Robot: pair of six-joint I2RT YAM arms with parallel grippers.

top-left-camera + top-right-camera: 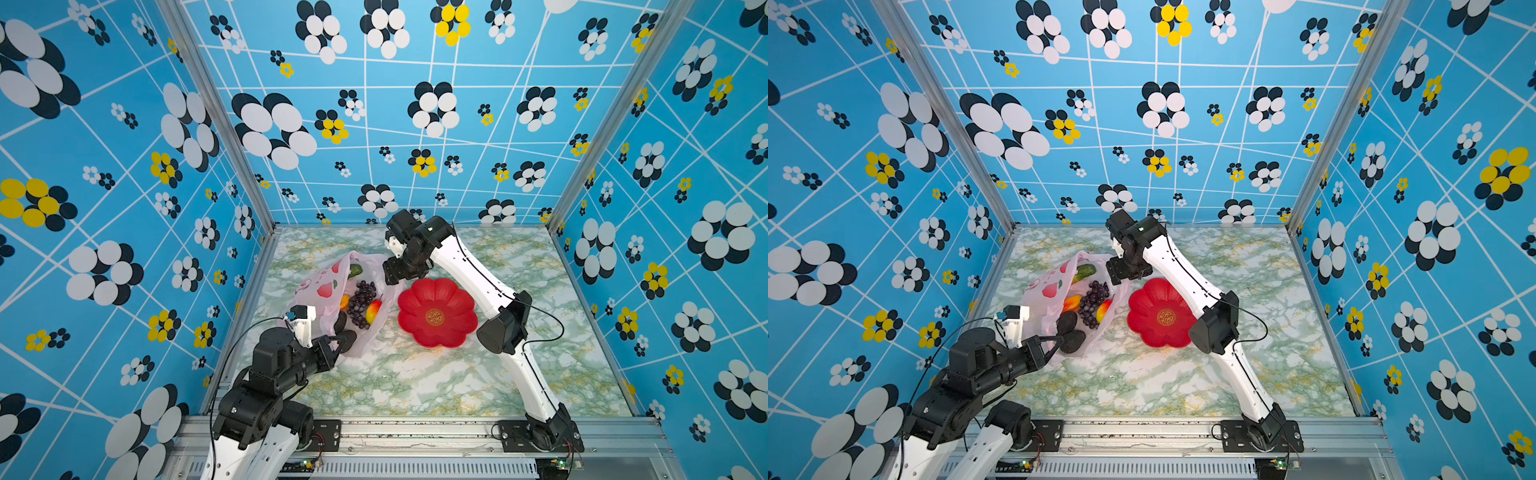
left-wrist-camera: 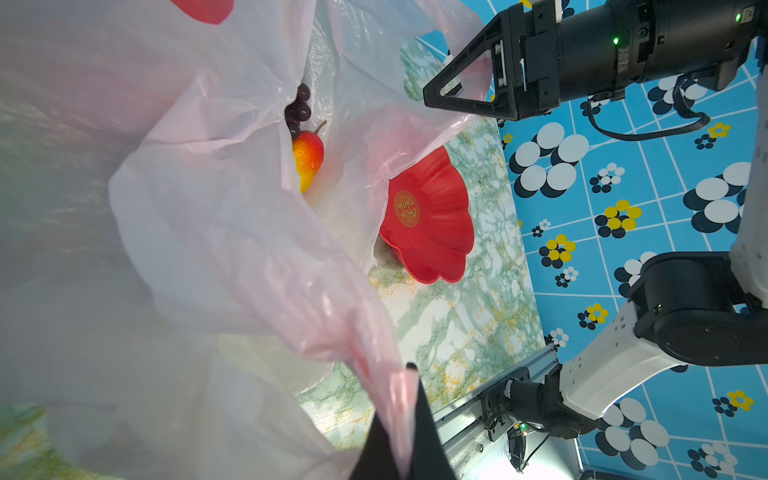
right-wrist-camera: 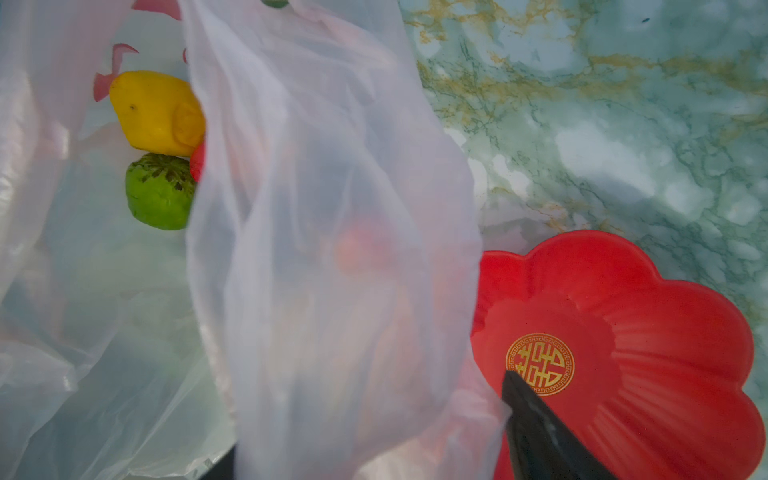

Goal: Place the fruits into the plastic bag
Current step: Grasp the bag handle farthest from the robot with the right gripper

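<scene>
— Both grippers are at the plastic bag [image 1: 320, 286]?
— Yes. The left gripper [image 1: 340, 344] is at its near end, jaws pinched tight on a twisted strip of the pink film. The left wrist view shows the film running between the fingers [image 2: 428, 436]. The right gripper [image 1: 390, 279] is at the bag's far right edge, jaws standing apart with a fold of film between them. Whether they press on it I cannot tell.
— Where does the bag lie?
— On the marbled table [image 1: 415, 374], left of the middle, mouth gaping upward. The red dish [image 1: 436, 311] is just beside it on the right.
— And the fruits?
— Inside the bag. In both top views the grape bunch [image 1: 360, 303] sits in the middle, with the red-yellow mango [image 1: 374, 311] touching its right side and an orange-yellow fruit [image 1: 345, 301] on its left. The green oblong fruit [image 1: 354, 271] is at the far end. The dark avocado [image 1: 347, 338] is at the near end, right by the left gripper's tips. The right wrist view shows the yellow fruit [image 3: 156, 112] and the green kiwi [image 3: 160, 191] just beside it. A sliver of a red one [image 3: 198, 162] shows between them, mostly hidden by film.
— The dish?
— Flower-shaped, flat on the table, a gold emblem [image 3: 540, 365] at its centre.
</scene>
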